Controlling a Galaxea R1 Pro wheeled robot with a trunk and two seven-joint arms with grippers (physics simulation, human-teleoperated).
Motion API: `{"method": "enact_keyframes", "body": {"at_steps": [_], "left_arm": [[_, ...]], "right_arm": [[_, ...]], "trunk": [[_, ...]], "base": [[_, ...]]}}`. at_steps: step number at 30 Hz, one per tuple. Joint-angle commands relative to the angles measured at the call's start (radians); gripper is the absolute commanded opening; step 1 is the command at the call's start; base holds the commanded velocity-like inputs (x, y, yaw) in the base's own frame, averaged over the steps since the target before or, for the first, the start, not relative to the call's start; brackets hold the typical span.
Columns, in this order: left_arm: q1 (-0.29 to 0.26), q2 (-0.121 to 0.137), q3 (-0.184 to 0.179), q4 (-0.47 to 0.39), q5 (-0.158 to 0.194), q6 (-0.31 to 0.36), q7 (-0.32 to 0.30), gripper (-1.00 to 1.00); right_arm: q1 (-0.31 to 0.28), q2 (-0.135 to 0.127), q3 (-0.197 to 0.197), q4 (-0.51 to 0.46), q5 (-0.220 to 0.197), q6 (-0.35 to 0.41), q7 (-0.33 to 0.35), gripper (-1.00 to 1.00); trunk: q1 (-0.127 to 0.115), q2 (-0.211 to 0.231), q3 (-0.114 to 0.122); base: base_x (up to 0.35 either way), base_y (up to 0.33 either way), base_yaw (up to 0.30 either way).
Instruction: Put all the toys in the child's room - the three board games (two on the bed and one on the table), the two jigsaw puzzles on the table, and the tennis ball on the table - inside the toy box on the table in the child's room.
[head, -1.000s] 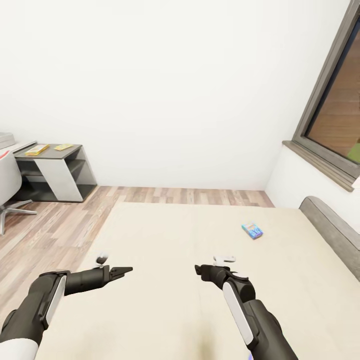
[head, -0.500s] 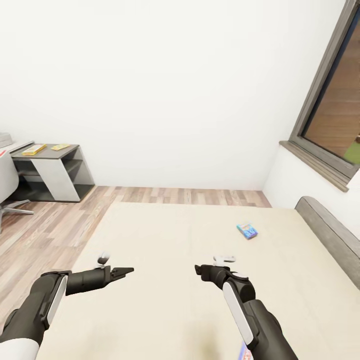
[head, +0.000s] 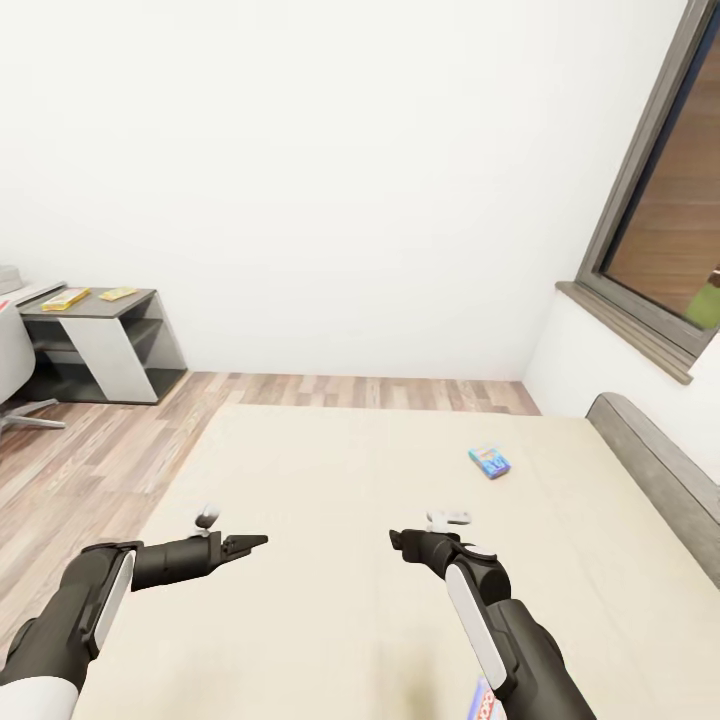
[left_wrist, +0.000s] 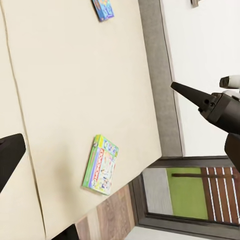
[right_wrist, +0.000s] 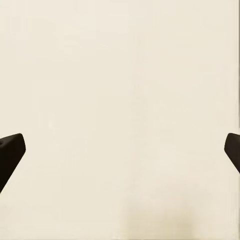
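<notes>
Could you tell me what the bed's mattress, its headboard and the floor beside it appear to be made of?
Mattress: plain beige matte cloth, probably fabric, with a seam line down it.
Headboard: grey, softly rounded edge, possibly upholstered; the render leaves it open.
Floor: wood planks, judging by staggered boards in mixed brown tones with a slight sheen.

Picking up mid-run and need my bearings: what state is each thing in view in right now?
left hand: open, empty, over the bed
right hand: open, empty, over the bed
blue board game: flat on the mattress near the headboard, not held
green board game: flat near the bed's edge, not held
flat boxes: lying on the table
</notes>
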Motion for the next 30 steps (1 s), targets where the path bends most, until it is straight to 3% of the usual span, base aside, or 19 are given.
{"method": "enact_keyframes", "body": {"at_steps": [1, 30], "left_arm": [[-0.001, 0.000, 0.001, 0.000, -0.001, 0.010, -0.004, 1.00], [-0.001, -0.001, 0.001, 0.000, -0.001, 0.010, -0.004, 1.00]], "right_arm": [[-0.001, 0.000, 0.001, -0.001, -0.010, 0.003, -0.009, 1.00], [-0.001, 0.001, 0.001, -0.001, -0.010, 0.003, -0.009, 1.00]], "trunk": [[0.001, -0.002, -0.002], [0.001, -0.002, -0.002]], "base": [[0.000, -0.104, 0.000], [0.000, -0.037, 0.000]]}}
